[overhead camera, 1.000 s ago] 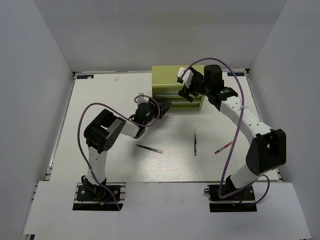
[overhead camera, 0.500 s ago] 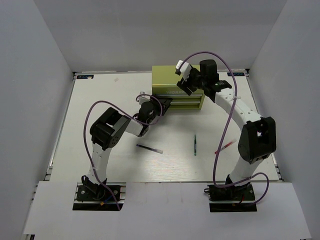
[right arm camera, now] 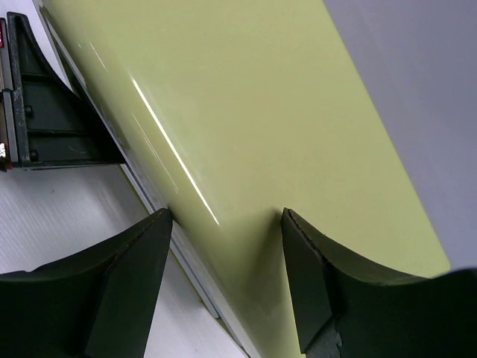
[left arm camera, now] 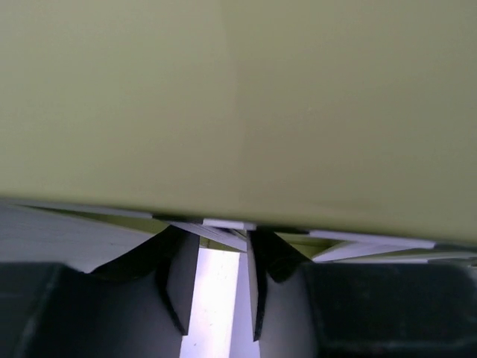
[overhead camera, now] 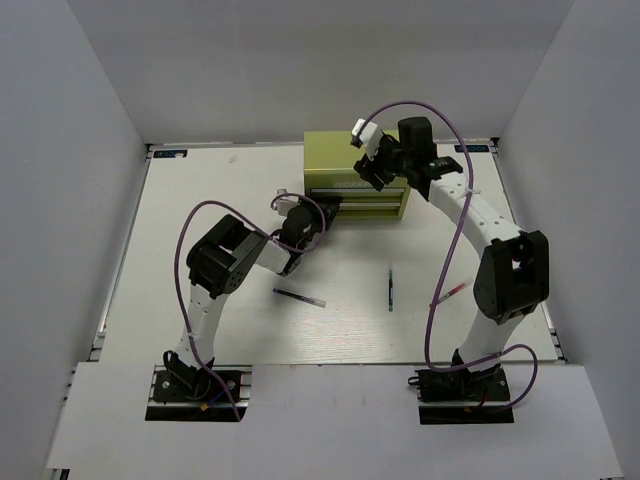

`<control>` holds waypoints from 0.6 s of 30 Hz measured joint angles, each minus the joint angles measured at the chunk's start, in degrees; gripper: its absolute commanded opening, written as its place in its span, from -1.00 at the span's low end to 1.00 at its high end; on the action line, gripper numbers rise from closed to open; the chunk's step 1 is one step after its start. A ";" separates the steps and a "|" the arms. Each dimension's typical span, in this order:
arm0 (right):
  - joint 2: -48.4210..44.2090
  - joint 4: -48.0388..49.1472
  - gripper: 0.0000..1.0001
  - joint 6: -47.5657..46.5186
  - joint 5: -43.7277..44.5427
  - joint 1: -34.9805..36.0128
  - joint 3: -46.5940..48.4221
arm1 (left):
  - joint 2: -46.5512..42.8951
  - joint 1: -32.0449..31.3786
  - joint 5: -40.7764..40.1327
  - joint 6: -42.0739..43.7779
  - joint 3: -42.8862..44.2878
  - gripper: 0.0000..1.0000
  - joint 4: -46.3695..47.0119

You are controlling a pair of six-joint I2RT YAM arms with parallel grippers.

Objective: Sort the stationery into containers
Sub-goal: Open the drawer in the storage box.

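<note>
The olive chest [overhead camera: 335, 155] stands at the back of the table, both front drawers looking pushed in. My left gripper [overhead camera: 328, 208] is low against the left of its front; in the left wrist view [left arm camera: 216, 231] the jaws stand a little apart with nothing between them, tips at the drawer fronts. My right gripper [overhead camera: 378, 172] is open on the chest's top front edge, and its fingers [right arm camera: 134, 276] straddle the lid [right arm camera: 246, 97]. A black pen [overhead camera: 299, 297], a dark-green pen [overhead camera: 390, 288] and a red pen [overhead camera: 447, 294] lie on the table. No stubby markers show.
White walls close the table on three sides. Purple cables [overhead camera: 455, 260] loop over both arms; the right one crosses above the red pen. The left gripper's black body [right arm camera: 45, 112] shows at the top left of the right wrist view.
My right gripper has shifted only slightly at the chest's top edge. My left gripper has edged closer to the chest front. The three pens have not moved.
</note>
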 measured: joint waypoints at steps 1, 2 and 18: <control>0.11 -0.33 0.32 0.02 0.11 0.00 0.28 | 0.04 -0.13 -0.55 -0.52 0.00 -0.36 0.28; 0.22 -0.52 0.32 0.09 0.13 0.00 0.50 | 0.11 -0.28 -0.98 -1.18 0.00 -0.39 0.39; 4.81 -11.47 0.27 0.11 1.44 0.33 10.29 | 0.52 -2.05 -2.89 -3.45 -4.24 -0.89 7.04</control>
